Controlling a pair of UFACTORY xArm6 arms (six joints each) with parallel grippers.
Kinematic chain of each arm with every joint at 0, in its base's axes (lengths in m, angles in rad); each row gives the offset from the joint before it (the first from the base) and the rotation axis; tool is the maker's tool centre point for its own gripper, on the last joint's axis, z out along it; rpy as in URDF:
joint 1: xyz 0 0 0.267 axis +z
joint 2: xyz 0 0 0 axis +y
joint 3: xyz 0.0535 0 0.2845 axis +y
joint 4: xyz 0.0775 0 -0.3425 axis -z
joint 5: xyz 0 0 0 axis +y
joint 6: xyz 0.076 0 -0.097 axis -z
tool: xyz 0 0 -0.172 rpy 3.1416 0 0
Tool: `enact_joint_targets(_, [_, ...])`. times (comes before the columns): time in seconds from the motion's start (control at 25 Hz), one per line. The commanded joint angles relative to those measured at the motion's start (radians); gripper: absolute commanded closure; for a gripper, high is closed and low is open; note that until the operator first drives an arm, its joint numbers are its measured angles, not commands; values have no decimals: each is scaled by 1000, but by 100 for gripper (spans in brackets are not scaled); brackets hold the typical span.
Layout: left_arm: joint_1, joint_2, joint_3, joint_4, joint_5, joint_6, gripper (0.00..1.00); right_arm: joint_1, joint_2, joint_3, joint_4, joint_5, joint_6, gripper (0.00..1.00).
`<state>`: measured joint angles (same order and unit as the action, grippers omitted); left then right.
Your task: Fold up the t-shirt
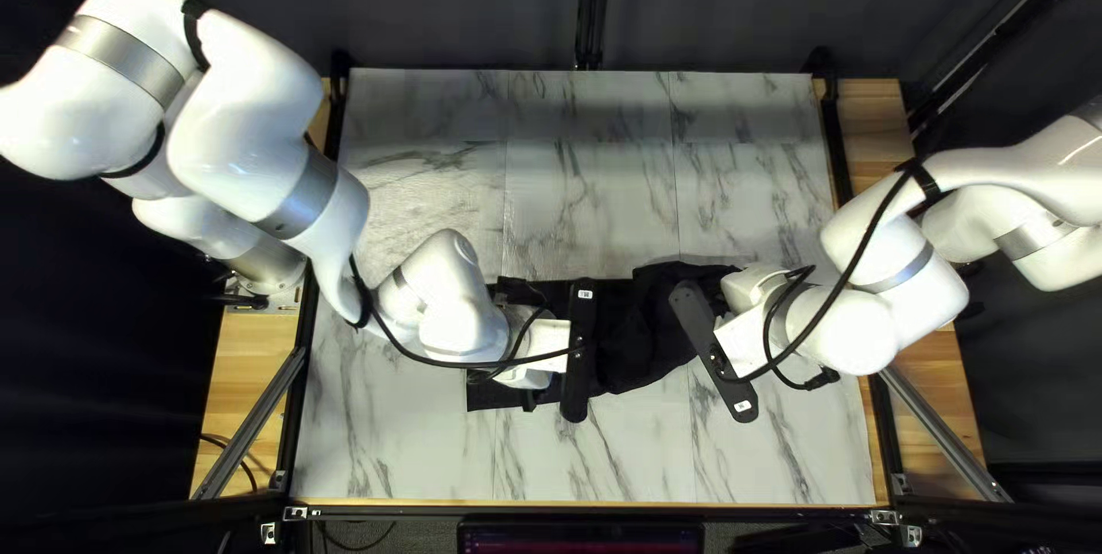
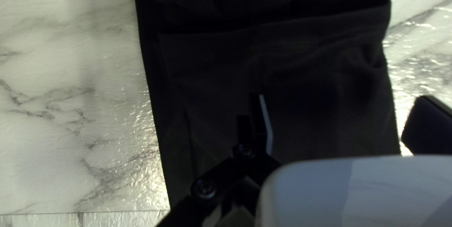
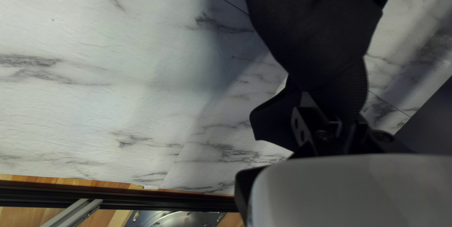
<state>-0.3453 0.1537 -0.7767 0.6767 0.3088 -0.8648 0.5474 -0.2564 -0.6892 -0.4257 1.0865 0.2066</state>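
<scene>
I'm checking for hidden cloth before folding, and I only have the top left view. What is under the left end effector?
Observer: The black shirt, with a layer's edge crossing it ahead of the left end effector.
Operator: And at the right one, where the arm blocks me?
Observer: The cloth narrows toward the right end effector, and a flap sticks out beside it.
Operator: Any detail on that cloth?
Observer: Yes, a finely ribbed band shows just ahead of the end effector.
</scene>
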Motion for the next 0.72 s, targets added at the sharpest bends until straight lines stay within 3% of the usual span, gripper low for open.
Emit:
enact_joint_targets(0.04, [0,0,0,0,0,0,0,15,-12,6,4,11,16,100])
enact_joint_targets(0.24, [-8,9,-37,49,48,-23,0,25,-24,15,5,15,30,100])
enact_joint_targets(0.48, [0,58,-41,198,10,-188,0,27,-25,16,6,13,36,100])
enact_joint_targets(0.72, [2,81,-30,266,-16,-282,0,26,-28,21,3,8,39,100])
